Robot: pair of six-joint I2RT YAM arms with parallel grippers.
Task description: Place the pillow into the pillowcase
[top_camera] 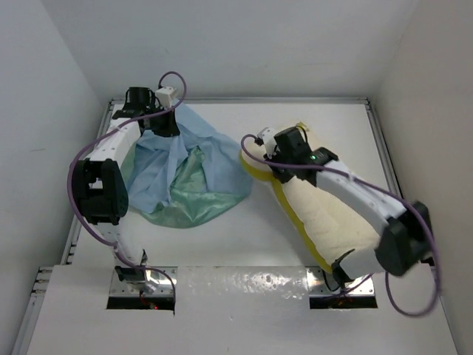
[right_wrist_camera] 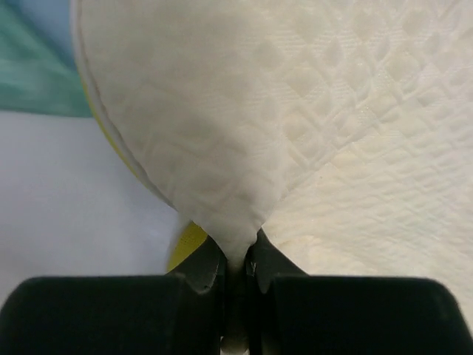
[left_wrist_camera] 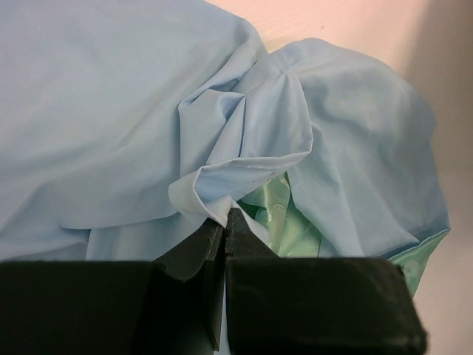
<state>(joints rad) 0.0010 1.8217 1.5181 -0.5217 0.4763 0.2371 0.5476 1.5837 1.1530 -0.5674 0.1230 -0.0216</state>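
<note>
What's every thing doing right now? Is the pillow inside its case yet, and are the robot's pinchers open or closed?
pillow: lying beside the pillowcase, fully outside it, a fold of its cover pinched.
pillowcase: crumpled, no pillow in it, blue side up with some green showing, a fold of the blue cloth pinched.
left end effector: shut on the pillowcase.
right end effector: shut on the pillow.

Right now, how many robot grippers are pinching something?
2. The left gripper pinches the pillowcase at the far left; the right gripper pinches the pillow on the right.
</note>
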